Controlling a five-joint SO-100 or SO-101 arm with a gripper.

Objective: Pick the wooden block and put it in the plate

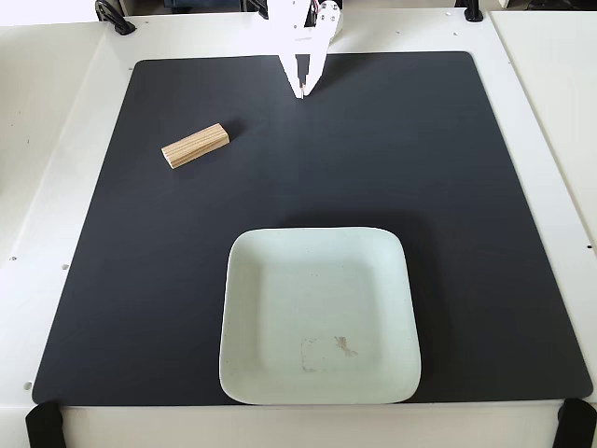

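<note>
Well apart: wooden block (195, 145), plate (244, 280), gripper (302, 92).

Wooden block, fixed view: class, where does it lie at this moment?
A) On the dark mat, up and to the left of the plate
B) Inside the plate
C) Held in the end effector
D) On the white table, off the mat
A: the wooden block rests on the dark mat, apart from the plate lower down and left of the end effector at the top edge.
</note>
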